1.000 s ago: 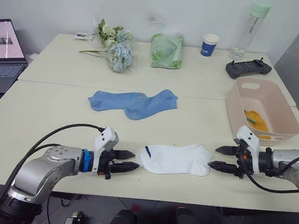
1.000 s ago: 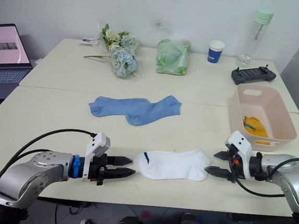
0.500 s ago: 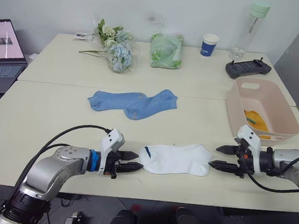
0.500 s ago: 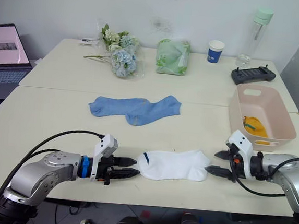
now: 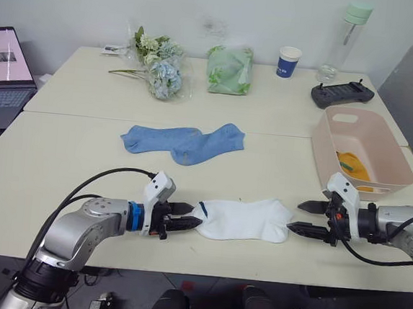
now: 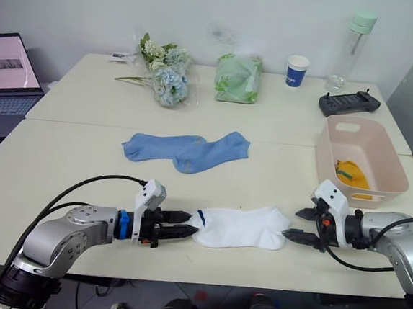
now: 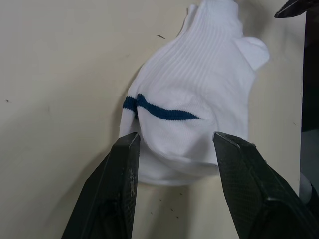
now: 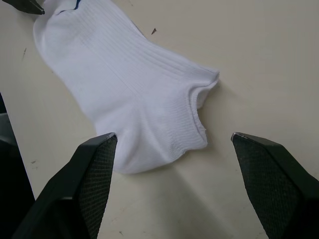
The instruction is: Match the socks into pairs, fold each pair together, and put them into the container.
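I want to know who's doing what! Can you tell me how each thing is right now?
white socks: stacked flat on the table, unfolded
left gripper: jaws open around the toe end
right gripper: jaws open at the cuff end
blue socks: lying flat, overlapping
container: upright, yellow socks inside
paper cup: upright

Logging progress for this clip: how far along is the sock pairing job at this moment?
Done: mustard-yellow socks lie in the pale pink plastic basin. In hand: both open grippers bracket the white ankle socks on the cream table, the left gripper at one end, the right gripper at the other; neither has closed. Left: fold and bin the white ones, then the light blue socks, lying flat mid-table.
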### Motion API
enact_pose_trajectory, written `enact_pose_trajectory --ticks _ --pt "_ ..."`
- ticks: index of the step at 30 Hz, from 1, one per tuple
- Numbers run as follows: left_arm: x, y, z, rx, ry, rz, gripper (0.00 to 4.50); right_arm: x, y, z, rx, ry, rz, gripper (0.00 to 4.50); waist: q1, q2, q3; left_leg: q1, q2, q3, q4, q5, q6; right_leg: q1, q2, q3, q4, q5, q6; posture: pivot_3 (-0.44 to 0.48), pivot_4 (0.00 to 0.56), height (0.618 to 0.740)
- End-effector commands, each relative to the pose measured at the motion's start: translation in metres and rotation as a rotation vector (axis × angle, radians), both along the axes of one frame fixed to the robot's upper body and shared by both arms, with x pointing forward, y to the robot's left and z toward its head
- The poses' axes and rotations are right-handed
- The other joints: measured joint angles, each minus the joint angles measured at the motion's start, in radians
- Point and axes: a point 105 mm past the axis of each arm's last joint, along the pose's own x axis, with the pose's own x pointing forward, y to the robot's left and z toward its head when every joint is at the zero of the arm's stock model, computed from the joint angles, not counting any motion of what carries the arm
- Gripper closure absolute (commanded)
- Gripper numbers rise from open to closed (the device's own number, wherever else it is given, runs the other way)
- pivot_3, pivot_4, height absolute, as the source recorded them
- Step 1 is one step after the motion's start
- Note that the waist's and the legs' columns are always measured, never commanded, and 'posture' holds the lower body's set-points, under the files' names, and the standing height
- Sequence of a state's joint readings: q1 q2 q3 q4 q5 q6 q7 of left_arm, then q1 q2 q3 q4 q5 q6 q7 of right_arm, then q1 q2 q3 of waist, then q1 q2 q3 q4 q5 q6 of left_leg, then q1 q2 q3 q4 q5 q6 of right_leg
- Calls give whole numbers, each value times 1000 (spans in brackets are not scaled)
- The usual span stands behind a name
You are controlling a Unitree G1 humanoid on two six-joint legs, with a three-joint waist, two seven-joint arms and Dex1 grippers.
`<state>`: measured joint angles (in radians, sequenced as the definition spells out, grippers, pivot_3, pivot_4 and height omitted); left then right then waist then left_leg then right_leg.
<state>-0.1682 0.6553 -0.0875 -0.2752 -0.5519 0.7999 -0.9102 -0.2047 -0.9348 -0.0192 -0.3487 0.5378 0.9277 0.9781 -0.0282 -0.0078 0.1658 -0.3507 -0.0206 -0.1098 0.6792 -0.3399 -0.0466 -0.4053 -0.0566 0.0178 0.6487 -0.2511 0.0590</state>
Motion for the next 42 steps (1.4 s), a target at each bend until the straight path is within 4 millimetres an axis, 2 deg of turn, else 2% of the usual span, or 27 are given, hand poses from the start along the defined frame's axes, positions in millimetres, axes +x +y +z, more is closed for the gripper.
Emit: enact_pose_trajectory --ticks 1,8,21,25,32,34,42 --pt "0 -1 6 3 -35 -14 2502 2 -1 12 0 -43 1 545 0 0 0 0 0 0 0 0 0 0 0 0 0 0 0 0 150 740" --pt "-1 -2 10 -8 -40 -21 4487 5 1 11 3 -46 -1 545 0 0 0 0 0 0 0 0 0 0 0 0 0 0 0 0 150 740" --pt "-4 -7 13 -22 -36 -42 4487 10 4 -2 -24 -42 -20 545 0 0 0 0 0 0 0 0 0 0 0 0 0 0 0 0 150 740" --pt "-4 -7 13 -22 -34 -43 4500 13 4 -4 -31 -48 -27 1431 0 0 0 0 0 0 0 0 -1 0 0 0 0 0 0 0 150 740" --pt "-5 -6 14 -19 -32 -41 4500 14 8 -2 -13 -50 -16 3898 0 0 0 0 0 0 0 0 0 0 0 0 0 0 0 0 150 740" --pt "-6 -6 14 -20 -32 -41 4500 15 8 -1 -12 -54 -18 4480 0 0 0 0 0 0 0 0 0 0 0 0 0 0 0 0 150 740" --pt "-6 -3 20 -29 -32 -42 4500 7 10 9 4 -33 24 4480 0 0 0 0 0 0 0 0 0 0 0 0 0 0 0 0 150 740"
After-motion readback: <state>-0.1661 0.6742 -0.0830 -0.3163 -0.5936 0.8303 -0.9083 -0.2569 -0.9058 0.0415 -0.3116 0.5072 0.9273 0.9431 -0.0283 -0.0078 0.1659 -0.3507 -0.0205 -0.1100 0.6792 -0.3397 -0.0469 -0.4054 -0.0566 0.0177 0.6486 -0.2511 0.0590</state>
